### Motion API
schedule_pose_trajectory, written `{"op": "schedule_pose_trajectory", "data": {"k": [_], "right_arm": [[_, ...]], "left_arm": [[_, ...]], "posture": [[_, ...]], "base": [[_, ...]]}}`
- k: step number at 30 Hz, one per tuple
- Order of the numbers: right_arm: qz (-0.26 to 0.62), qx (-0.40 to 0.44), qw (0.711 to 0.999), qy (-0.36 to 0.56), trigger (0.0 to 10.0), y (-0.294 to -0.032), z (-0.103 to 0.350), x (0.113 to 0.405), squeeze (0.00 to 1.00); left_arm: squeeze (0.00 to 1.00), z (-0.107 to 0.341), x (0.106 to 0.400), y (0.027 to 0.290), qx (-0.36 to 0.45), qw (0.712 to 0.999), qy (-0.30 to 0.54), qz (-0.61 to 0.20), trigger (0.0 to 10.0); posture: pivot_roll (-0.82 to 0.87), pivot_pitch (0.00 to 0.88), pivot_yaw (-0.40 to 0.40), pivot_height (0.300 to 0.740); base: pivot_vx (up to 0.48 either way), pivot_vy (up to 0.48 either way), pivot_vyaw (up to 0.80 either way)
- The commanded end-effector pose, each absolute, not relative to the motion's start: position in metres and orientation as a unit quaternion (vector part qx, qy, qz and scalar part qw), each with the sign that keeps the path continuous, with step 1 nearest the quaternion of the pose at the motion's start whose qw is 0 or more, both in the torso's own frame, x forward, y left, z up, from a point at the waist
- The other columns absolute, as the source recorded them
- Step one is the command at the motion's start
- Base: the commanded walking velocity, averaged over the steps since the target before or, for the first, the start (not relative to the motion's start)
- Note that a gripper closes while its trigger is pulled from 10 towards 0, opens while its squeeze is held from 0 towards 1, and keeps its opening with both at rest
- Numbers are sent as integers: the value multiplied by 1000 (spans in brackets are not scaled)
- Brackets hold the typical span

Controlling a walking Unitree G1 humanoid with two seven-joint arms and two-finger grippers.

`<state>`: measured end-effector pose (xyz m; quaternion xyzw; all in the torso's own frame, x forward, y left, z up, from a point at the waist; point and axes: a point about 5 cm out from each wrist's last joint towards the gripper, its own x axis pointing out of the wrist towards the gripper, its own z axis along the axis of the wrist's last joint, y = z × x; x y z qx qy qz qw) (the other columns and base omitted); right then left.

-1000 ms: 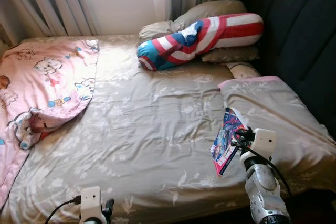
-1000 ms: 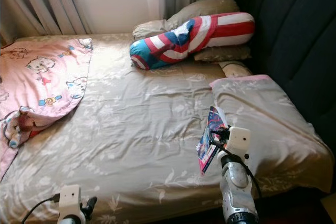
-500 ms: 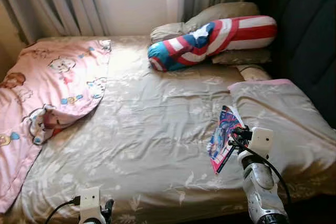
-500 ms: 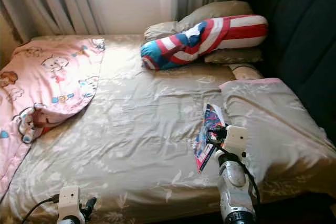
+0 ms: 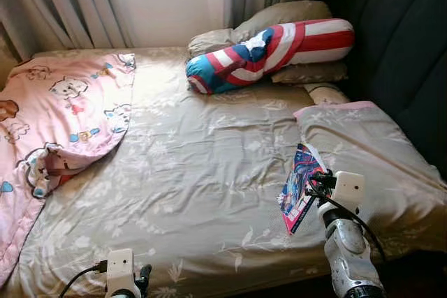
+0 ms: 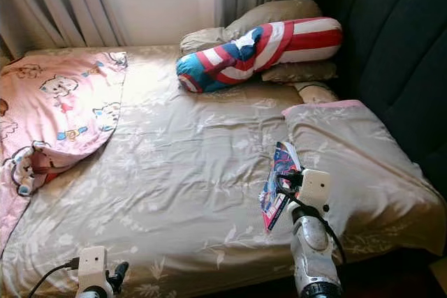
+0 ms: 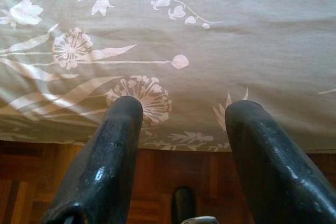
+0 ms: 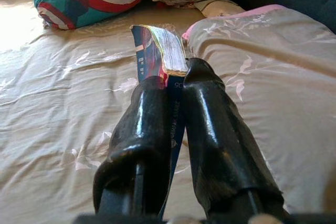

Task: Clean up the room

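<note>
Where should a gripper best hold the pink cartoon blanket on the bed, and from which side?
Probably at the bunched, folded-over hem of the pink cartoon blanket, coming from the foot of the bed. There the cloth rises in a ridge the fingers can pinch; elsewhere it lies flat. The left gripper, open at the bed's edge, is nearest.

Silver right arm (image 5: 346, 256), white wrist box, black cable, glossy black fingers (image 8: 212, 129)

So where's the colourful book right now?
The book is pinched in the right gripper, held on edge just above the bed on the robot's right side, beside the folded beige duvet.
</note>
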<state>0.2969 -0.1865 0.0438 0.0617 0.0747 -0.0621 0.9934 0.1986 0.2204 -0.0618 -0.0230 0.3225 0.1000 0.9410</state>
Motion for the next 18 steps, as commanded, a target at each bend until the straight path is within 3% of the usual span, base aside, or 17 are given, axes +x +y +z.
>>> {"op": "schedule_pose_trajectory", "data": {"k": [1, 18], "right_arm": [[-62, 56, 995, 51, 10000, -188, 54, 304, 0], [-61, 54, 996, 47, 10000, -187, 56, 306, 0]], "left_arm": [[0, -65, 195, 220, -24, 938, 332, 100, 10000], [0, -64, 195, 221, -23, 938, 329, 102, 10000]], "posture": [[-61, 0, -23, 739], [-57, 0, -23, 739]], "base": [[281, 0, 0], [293, 0, 0]]}}
